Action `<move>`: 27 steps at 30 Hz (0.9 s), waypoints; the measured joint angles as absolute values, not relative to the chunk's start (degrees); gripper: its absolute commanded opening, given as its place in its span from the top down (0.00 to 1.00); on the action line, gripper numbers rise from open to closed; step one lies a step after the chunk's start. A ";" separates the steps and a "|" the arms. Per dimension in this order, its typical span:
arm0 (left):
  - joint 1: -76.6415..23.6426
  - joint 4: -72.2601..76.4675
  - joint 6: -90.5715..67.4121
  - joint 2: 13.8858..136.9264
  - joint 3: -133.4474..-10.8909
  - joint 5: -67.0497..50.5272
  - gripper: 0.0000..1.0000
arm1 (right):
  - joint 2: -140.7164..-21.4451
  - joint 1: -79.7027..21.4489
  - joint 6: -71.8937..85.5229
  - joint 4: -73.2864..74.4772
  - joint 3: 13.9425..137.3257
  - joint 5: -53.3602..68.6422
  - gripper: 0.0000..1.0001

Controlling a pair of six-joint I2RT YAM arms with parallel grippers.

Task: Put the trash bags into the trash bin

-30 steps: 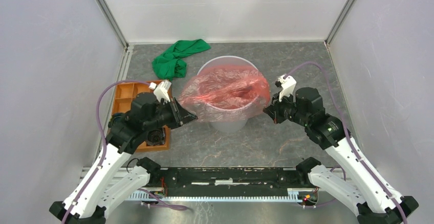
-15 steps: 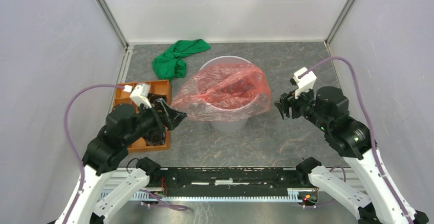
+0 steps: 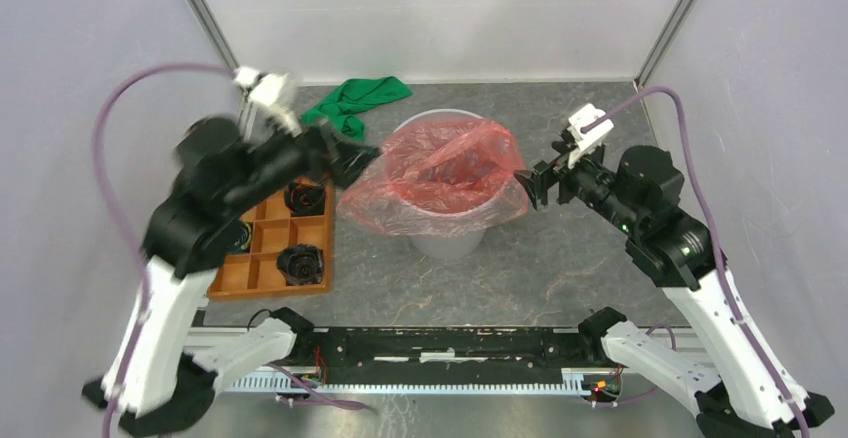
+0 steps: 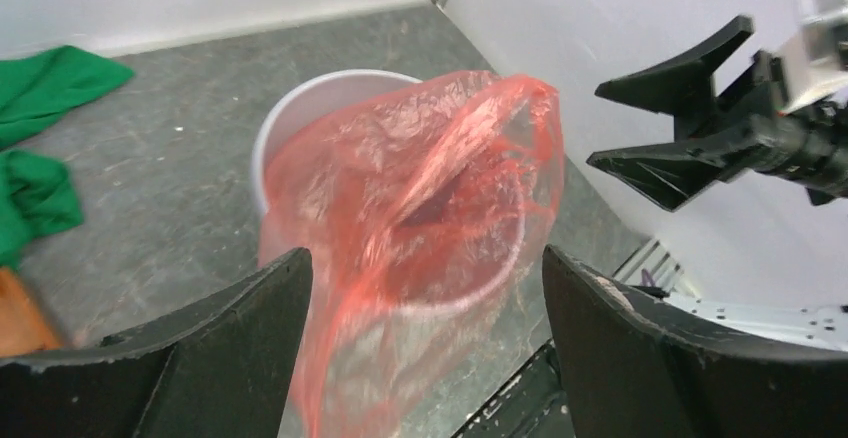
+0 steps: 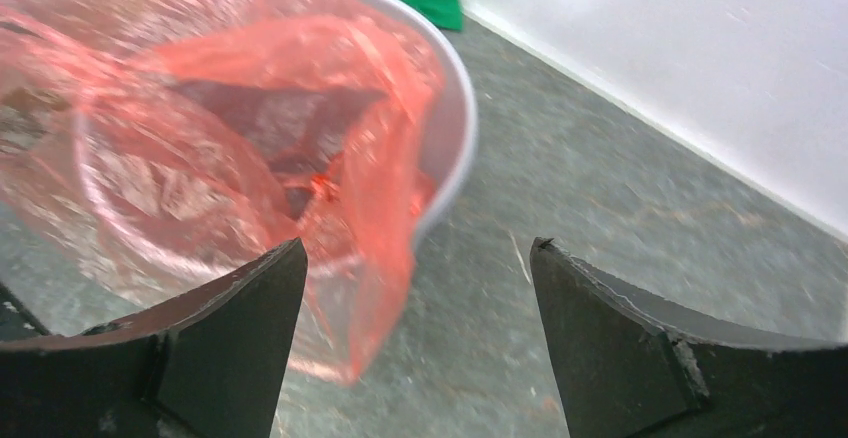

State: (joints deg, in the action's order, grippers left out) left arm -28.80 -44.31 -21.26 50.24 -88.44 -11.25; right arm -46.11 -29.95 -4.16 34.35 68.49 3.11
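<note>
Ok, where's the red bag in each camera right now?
Top external: red bag at centre, draped over the grey bin.
Left wrist: red bag at centre, over the grey bin.
Right wrist: red bag upper left, over the grey bin.
Shared landmark: the bin's pale rim.

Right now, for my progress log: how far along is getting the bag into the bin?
Done: the red bag sits partly inside the grey bin. In hand: nothing; the left gripper and right gripper flank the bin, both open. Remaining: the bag's near side drapes outside over the rim and needs pushing in.
</note>
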 measured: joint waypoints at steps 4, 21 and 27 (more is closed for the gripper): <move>-35.40 -41.23 -17.47 64.66 -91.57 -10.41 0.07 | -49.23 -30.00 -3.11 28.03 67.48 7.75 0.16; -55.37 -41.89 -7.53 84.07 -98.00 18.22 0.12 | -57.08 -27.31 8.75 15.55 63.40 4.36 0.91; -55.37 -41.89 -7.33 85.69 -99.09 19.75 0.21 | -61.23 -25.69 9.32 14.46 63.40 8.67 1.00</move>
